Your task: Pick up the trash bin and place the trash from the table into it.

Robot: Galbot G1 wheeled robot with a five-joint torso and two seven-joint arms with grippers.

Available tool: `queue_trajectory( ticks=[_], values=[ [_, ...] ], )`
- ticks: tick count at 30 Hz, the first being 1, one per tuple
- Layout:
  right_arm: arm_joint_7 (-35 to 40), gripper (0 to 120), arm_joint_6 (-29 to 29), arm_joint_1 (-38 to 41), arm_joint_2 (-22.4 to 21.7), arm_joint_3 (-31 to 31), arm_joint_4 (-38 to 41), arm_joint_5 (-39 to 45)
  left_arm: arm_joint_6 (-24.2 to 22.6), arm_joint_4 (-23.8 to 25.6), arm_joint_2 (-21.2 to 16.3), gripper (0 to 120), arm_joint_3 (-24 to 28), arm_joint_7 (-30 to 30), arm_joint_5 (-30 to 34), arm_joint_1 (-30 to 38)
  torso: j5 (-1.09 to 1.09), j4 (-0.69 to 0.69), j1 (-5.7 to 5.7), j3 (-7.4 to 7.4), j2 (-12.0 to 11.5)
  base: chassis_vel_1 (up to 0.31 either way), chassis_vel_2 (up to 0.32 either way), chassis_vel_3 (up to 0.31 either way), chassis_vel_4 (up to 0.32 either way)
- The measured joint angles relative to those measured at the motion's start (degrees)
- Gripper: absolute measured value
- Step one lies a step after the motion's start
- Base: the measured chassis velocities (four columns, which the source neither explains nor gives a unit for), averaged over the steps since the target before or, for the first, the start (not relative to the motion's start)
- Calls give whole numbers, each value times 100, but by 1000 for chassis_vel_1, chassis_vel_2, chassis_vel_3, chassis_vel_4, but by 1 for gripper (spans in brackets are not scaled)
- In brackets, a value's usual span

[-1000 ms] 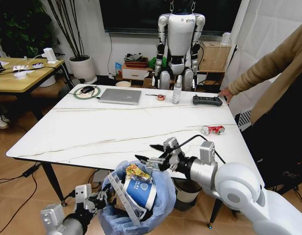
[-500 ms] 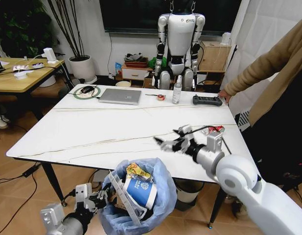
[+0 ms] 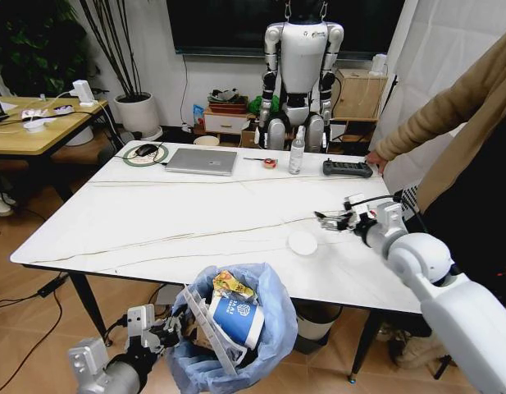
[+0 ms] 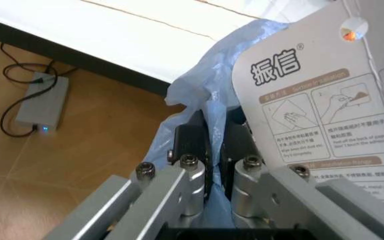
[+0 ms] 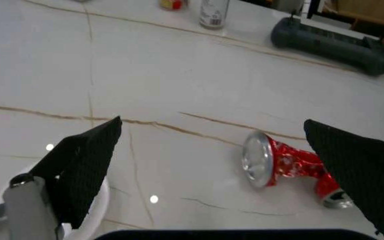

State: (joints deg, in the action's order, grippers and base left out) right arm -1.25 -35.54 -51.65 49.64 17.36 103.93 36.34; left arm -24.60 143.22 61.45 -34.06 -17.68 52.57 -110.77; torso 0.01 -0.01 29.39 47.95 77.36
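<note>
Below the near edge of the table (image 3: 154, 222), my left gripper (image 3: 172, 332) holds the trash bin (image 3: 261, 345), a dark bin under a puffy light-blue bag. In the left wrist view this gripper (image 4: 213, 150) is shut on the bag-covered rim, next to printed cardboard (image 4: 312, 105). Inside the bin lie a blue paper cup (image 3: 236, 320), a yellow wrapper (image 3: 228, 286) and cardboard (image 3: 205, 330). My right gripper (image 3: 325, 220) hovers open over the table's right side. Under it (image 5: 212, 125) lies a crushed red-silver can (image 5: 289, 165). A white round lid (image 3: 302, 242) rests on the table beside it.
At the table's far side are a laptop (image 3: 202, 161), a mouse on a round pad (image 3: 146, 151), a tape roll (image 3: 270, 162), a clear bottle (image 3: 297, 150) and a black controller (image 3: 347, 168). A person's hand (image 3: 376, 158) rests on the far right corner. A wooden desk (image 3: 31, 131) stands left.
My right gripper has swung from above the bin to the right across the table, to over the can. The white lid has come into sight. The left gripper and bin have stayed put.
</note>
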Motion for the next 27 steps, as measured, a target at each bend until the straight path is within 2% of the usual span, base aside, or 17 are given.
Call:
queue_trajectory(
  ticks=[5, 9, 17, 27],
  values=[
    [-268, 100, 107, 29, -56, 135, -438, -187, 0, -3, -5, 0, -1, 0, 8, 5, -1, 0, 0, 0, 0, 0, 0, 0, 0],
    [-246, 100, 321, 117, 26, 257, -1145, -436, 0, -35, -7, 0, 3, 0, 20, 16, 0, 0, 0, 0, 0, 0, 0, 0, 0],
    [-329, 100, 598, 274, 39, 277, -1777, -732, 0, -39, -4, 0, -9, -2, 49, 35, -1, 0, -1, -1, 0, 0, 0, 0, 0],
    [-482, 100, 897, 351, 60, 250, -2202, -834, 0, -18, 19, 0, -23, -4, 36, -9, -1, 0, -1, -1, 0, 0, 0, 0, 0]
  ],
)
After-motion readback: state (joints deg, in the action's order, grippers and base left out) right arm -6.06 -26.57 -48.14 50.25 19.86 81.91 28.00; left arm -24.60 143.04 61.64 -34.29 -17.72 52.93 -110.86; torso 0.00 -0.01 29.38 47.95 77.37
